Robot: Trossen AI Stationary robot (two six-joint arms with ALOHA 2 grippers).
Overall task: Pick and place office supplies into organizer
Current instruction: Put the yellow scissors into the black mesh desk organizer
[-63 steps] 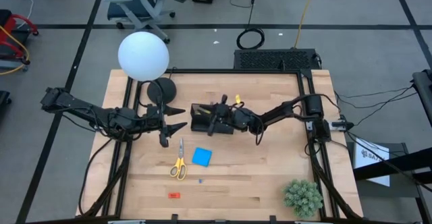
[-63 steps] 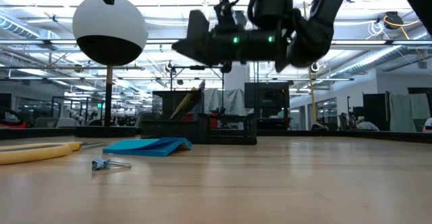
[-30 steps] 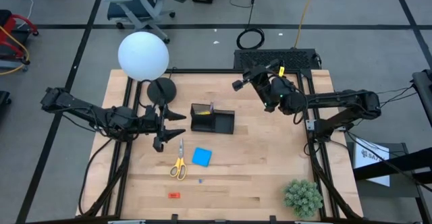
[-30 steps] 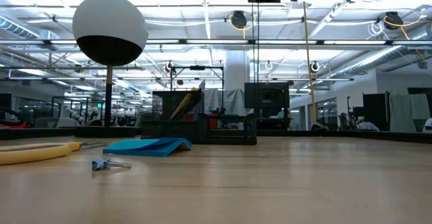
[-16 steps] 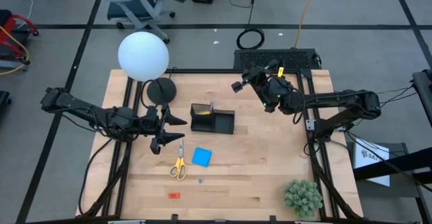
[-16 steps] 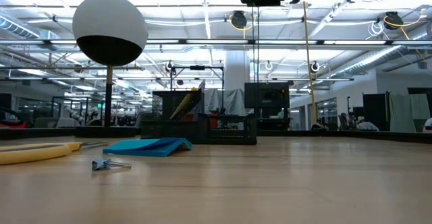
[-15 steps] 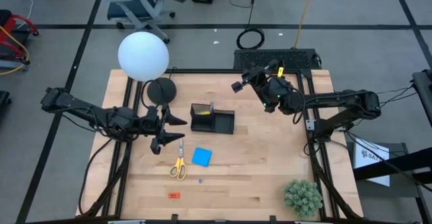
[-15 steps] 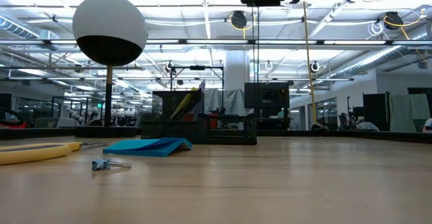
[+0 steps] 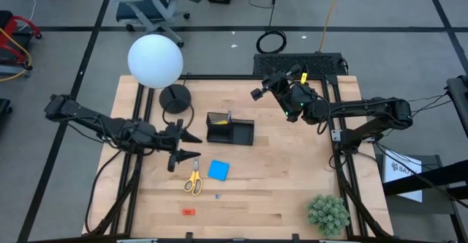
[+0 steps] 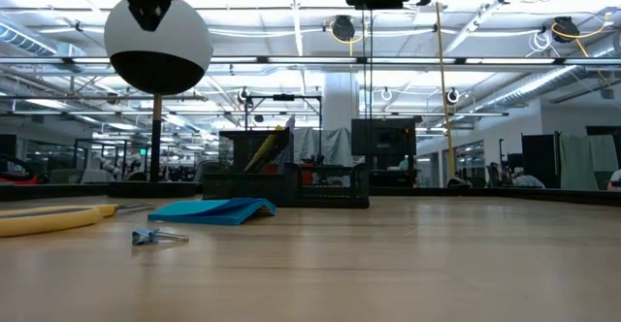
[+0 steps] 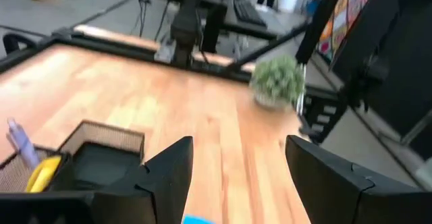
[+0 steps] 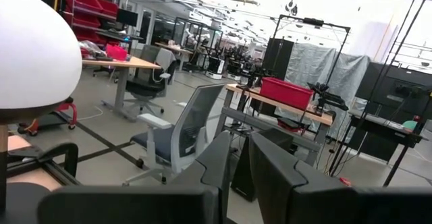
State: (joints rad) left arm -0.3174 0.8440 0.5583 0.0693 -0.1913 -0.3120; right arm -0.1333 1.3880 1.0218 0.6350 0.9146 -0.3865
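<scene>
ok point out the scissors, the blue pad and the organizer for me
scissors (image 9: 193, 180): high view, on the yellow handles, beside the blue pad.
blue pad (image 9: 218, 170): high view, middle of the square's top face.
organizer (image 9: 243, 134): high view, on the black tray's empty right-hand compartment.

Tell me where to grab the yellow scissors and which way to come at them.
Come straight down on the scissors, which lie flat on the table. Close across the narrow blades just above the yellow handles, probably the easiest part to grip. The open left gripper hovers right beside them.
</scene>
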